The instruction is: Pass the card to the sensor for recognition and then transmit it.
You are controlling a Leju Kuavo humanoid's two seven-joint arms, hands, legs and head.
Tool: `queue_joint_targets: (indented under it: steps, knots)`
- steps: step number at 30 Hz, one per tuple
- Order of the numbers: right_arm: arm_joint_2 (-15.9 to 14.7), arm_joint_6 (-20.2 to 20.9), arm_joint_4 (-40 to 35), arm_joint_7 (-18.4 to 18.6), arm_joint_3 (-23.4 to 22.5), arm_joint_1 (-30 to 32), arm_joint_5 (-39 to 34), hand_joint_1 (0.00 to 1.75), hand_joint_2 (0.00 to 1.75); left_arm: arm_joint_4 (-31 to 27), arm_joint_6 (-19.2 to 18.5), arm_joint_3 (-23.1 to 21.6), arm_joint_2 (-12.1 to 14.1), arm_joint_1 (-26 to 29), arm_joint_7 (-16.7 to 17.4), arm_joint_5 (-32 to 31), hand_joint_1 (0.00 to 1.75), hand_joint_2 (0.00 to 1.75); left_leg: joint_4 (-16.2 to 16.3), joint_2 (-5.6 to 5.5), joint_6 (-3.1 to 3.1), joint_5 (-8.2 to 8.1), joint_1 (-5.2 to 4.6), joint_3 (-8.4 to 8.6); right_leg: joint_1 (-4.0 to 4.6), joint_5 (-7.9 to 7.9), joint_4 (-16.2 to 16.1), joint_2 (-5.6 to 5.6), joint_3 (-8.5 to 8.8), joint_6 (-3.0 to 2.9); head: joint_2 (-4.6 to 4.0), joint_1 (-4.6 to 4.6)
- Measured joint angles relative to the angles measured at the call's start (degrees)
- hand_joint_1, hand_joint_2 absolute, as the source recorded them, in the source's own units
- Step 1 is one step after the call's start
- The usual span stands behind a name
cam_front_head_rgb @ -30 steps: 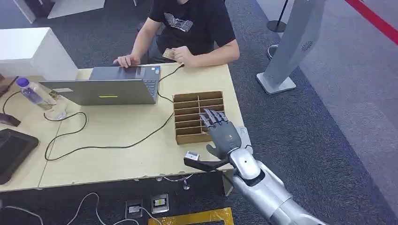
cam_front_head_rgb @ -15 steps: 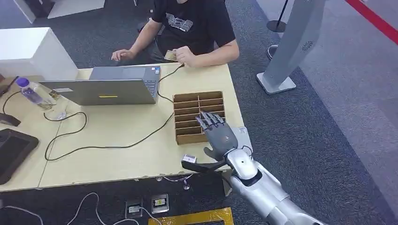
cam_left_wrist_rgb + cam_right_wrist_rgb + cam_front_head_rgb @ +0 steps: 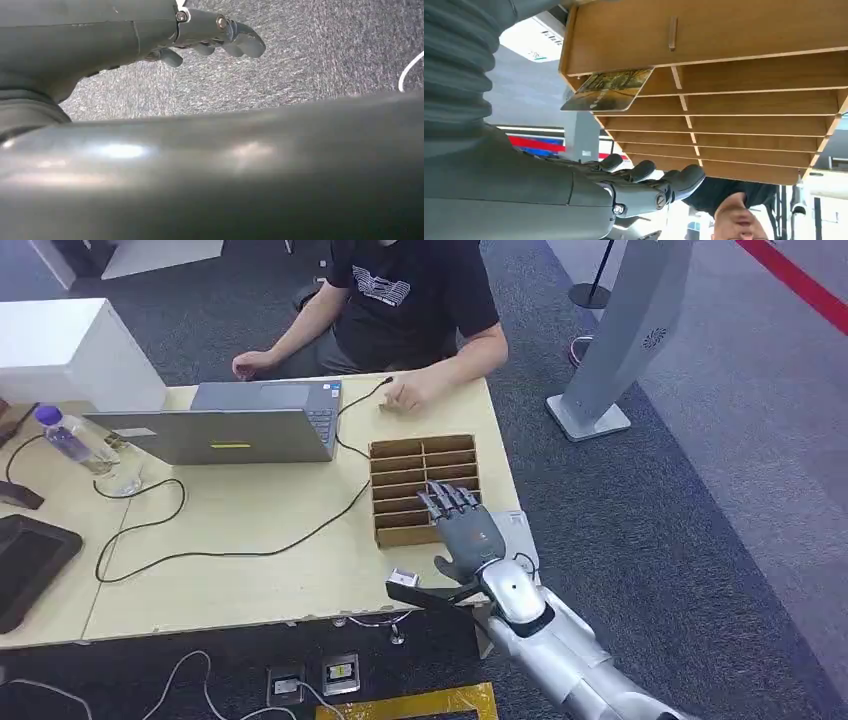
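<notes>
Right wrist view alone: card [image 3: 608, 89] in wooden rack [image 3: 744, 100].

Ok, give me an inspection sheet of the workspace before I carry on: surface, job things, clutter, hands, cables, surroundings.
Surface: light wooden table, mostly bare in the middle.
Job's things: card sticking out of an end slot of the wooden rack; small sensor at the near table edge.
Clutter: laptop, bottle, dark device at the left edge.
Hands: right hand open over the rack, fingers spread, holding nothing; left hand hangs over the carpet, holding nothing.
Cables: black cable from the laptop looping across the table; white cables on the floor.
Surroundings: person seated at the far side; grey pillar stand; grey carpet.
</notes>
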Motion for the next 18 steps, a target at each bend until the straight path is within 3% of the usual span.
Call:
queue_joint_targets:
  steps: [8, 18]
  knots:
    - [-0.04, -1.6, 1.22, 0.24, -0.04, -0.25, 0.09, 0.0, 1.75, 0.0, 0.0, 0.0, 0.0, 0.01, 0.0, 0.13, 0.0, 0.0, 0.0, 0.0, 0.0, 0.0, 0.0, 0.0, 0.0, 0.0, 0.0, 0.01, 0.0, 0.0, 0.0, 0.0]
    - [-0.17, -2.03, 2.05, 3.43, -0.11, -0.34, 0.59, 0.0, 1.75, 0.0, -0.02, -0.04, 0.0, 0.01, 0.0, 0.24, 0.0, 0.0, 0.0, 0.0, 0.0, 0.0, 0.0, 0.01, 0.0, 0.0, 0.0, 0.01, -0.01, 0.0, 0.0, 0.0]
